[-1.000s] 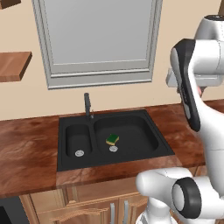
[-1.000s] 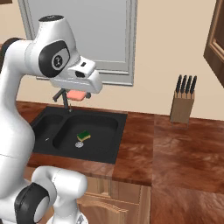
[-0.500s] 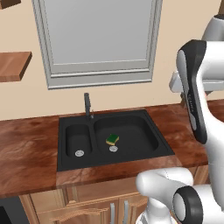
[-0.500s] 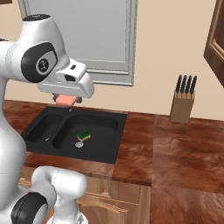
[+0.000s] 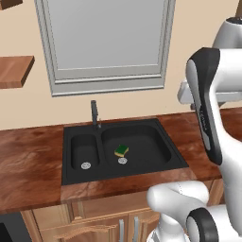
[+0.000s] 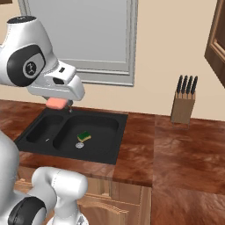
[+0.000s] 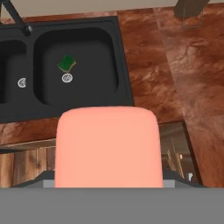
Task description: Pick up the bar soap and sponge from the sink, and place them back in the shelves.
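Observation:
The salmon-pink bar soap point(image 6: 55, 103) hangs under my gripper point(image 6: 58, 99), which is shut on it, high in front of the right part of the black sink point(image 6: 102, 126). In the hand view the bar soap point(image 7: 107, 146) covers the lower middle and hides the finger tips. The sponge point(image 5: 121, 151), yellow with a green top, lies in the large basin beside the round drain; it appears again as the sponge point(image 6: 84, 137) and the sponge point(image 7: 67, 64). One brown plank of the shelves point(image 5: 14, 71) hangs on the wall at the far left, with another point(image 5: 9, 4) above it.
A dark faucet point(image 5: 94, 112) stands behind the sink point(image 5: 142, 142), under a grey window point(image 5: 106, 42). A knife block point(image 6: 183, 102) stands on the wooden counter point(image 6: 176, 154) to the right. A wall cabinet point(image 6: 217, 39) hangs at the upper right.
The hand has swung left and a little lower in the right base view, carrying the bar soap. The sponge has stayed in the basin.

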